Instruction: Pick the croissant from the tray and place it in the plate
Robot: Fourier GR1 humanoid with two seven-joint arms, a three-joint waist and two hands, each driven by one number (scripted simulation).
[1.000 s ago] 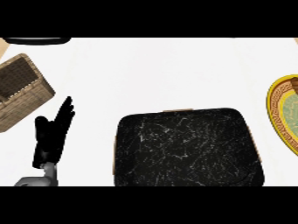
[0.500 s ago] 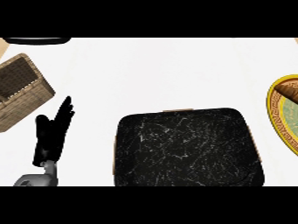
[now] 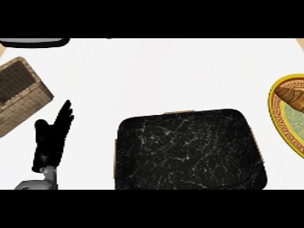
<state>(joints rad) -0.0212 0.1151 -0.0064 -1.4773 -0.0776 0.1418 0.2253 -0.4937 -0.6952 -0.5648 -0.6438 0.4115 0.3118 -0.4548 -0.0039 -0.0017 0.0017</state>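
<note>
With the croissant (image 3: 297,100) lying on the plate (image 3: 281,128), well apart from the tray (image 3: 187,151), leave it untouched and let the open, straight-fingered left hand (image 3: 51,140) rest near the basket (image 3: 13,98)

wicker basket (image 3: 13,100): far left | dark flat object (image 3: 34,42): top-left edge

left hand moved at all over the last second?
No. The left hand sits where it was, open, between the wicker basket and the black tray.
</note>
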